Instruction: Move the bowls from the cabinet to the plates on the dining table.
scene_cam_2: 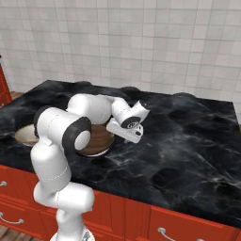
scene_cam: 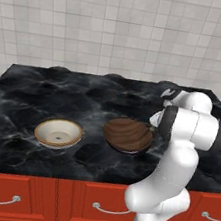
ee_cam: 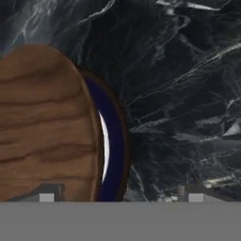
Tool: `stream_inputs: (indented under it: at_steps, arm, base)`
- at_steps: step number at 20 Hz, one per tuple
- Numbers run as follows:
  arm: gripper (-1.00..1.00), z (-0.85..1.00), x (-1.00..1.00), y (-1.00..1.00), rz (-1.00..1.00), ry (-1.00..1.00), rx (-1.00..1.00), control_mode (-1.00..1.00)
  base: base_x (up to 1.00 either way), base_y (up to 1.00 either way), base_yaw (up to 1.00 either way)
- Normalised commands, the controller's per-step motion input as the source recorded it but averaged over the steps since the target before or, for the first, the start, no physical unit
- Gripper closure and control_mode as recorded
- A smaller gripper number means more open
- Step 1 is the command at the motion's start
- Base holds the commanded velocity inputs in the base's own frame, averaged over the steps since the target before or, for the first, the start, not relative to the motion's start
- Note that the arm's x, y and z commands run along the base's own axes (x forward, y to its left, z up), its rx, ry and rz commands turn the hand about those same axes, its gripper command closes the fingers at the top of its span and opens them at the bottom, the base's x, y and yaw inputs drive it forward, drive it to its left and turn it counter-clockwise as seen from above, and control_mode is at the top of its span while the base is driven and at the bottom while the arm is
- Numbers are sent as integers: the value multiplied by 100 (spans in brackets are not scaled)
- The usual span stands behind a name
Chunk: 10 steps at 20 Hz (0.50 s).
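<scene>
Wooden bowl (scene_cam: 127,134) sitting upside down, mouth down, on the blue-rimmed plate (ee_cam: 112,141) — centre of the left base frame, on the black marble dining table (scene_cam: 44,97). Round, so no long axis to call; grain runs roughly left-right in the hand view. Cream bowl (scene_cam: 58,132) left of it, apart, mouth up; plate under it not discernible. Gripper (ee_cam: 121,196) released, fingers spread wide at the bottom of the hand frame — one fingertip (ee_cam: 46,196) over the wood, the other over bare marble, straddling the bowl's rim. Nothing grasped.
</scene>
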Motion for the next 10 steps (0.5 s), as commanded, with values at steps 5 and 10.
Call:
stream_inputs:
  at_steps: [5, 10]
  arm:
    - [-100, 100, -10, -30, 4, -1, 0, -100]
    - [-100, 93, -69, -15, 0, -6, 0, -100]
  base:
    - [0, 0, 0]
    - [0, 0, 0]
